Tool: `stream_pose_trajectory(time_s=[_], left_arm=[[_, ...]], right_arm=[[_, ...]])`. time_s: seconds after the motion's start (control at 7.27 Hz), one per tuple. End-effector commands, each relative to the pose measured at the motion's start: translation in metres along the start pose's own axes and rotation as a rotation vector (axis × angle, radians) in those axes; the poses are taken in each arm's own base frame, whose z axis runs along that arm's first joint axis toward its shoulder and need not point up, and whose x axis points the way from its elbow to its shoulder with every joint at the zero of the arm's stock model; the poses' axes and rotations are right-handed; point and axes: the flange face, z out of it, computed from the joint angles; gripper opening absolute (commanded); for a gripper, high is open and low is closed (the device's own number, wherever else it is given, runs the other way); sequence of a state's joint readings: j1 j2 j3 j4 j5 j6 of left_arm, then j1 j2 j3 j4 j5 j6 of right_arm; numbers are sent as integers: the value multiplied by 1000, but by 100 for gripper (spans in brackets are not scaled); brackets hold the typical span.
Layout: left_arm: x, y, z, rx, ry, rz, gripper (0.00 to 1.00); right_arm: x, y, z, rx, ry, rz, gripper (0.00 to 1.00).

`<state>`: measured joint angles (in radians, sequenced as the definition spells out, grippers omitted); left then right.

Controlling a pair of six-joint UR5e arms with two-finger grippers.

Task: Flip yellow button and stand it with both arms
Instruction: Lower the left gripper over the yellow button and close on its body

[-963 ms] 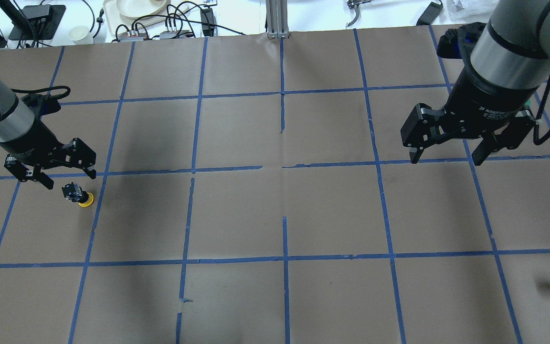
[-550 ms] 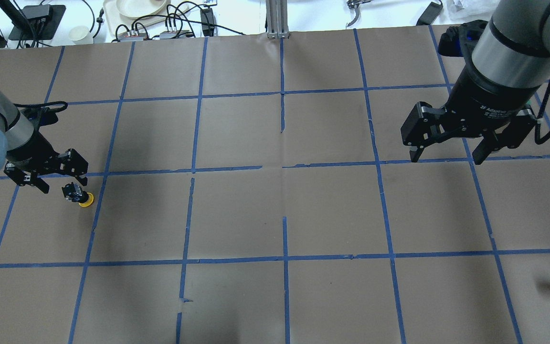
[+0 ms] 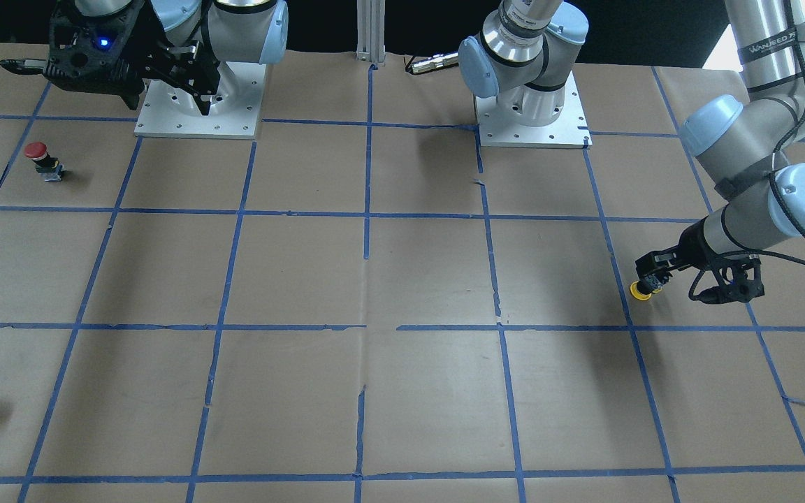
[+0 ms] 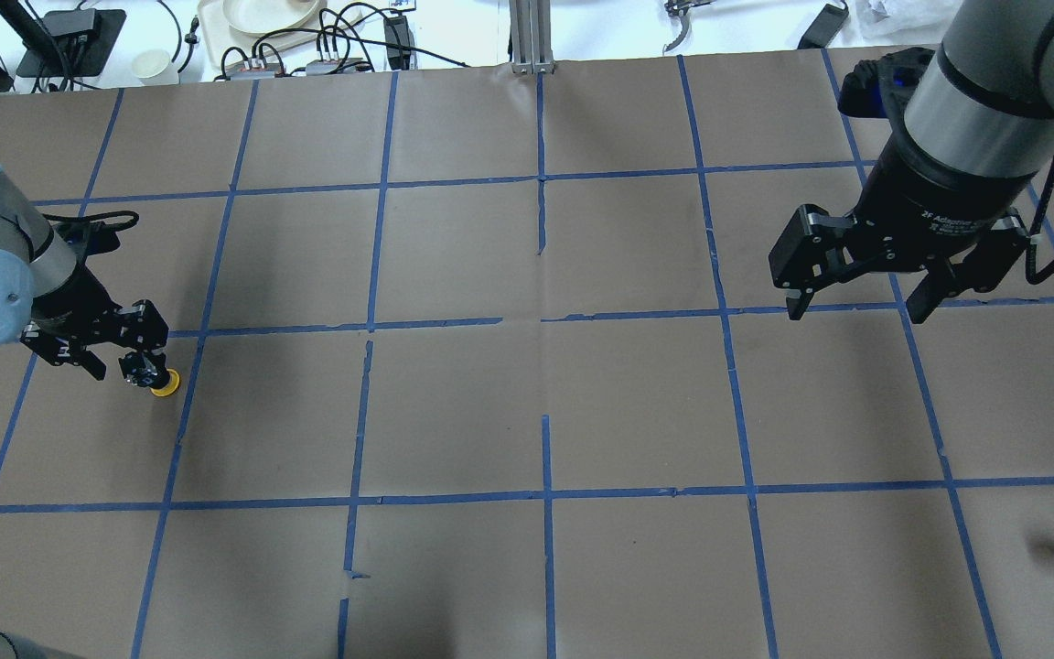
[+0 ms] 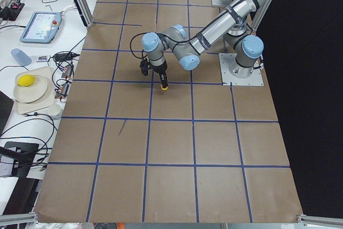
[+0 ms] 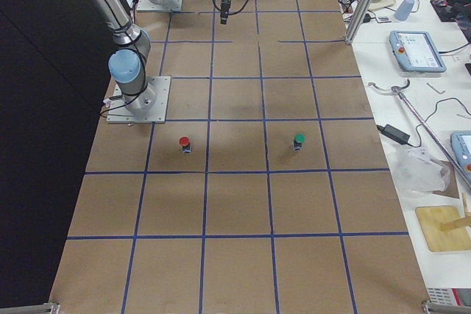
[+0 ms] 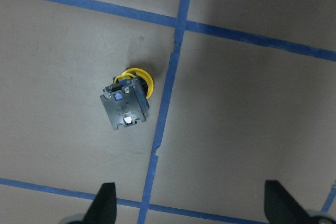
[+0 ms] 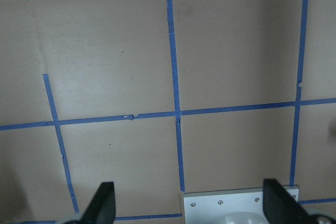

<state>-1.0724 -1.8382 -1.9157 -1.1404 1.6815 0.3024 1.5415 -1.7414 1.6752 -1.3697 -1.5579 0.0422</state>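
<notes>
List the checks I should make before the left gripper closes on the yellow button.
1. Left gripper open: ok.
2. Yellow button centred between its fingers: not ok; in the wrist view it sits toward one finger.
3. Finger touching button: cannot tell.
4. Button standing on its base: not ok; cap down, block up.
5. Right gripper open: ok.
6. Right gripper near for a handover: not ok; it hovers far across the table.

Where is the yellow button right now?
In the overhead view the yellow button sits at the far left of the table, beside a blue tape line, right by the open left gripper.
</notes>
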Motion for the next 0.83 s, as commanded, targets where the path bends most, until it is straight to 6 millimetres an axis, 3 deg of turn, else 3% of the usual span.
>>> stream_pose_trajectory(time_s=[0.0, 0.14, 0.41, 0.55, 0.69], left_arm=[[1, 1, 5, -8, 6, -4, 47], [1, 2, 5, -10, 7, -11, 30], [1, -1, -7, 16, 3, -1, 13], [13, -1, -21, 47, 45, 17, 13], [32, 5, -37, 92, 225, 20, 13]], right_arm=[[0, -4, 6, 12, -2, -1, 100], [1, -3, 11, -1, 4, -1, 100], [1, -3, 19, -15, 1, -1, 100], [2, -2, 20, -20, 3, 1, 100], [2, -1, 20, -18, 4, 1, 100]])
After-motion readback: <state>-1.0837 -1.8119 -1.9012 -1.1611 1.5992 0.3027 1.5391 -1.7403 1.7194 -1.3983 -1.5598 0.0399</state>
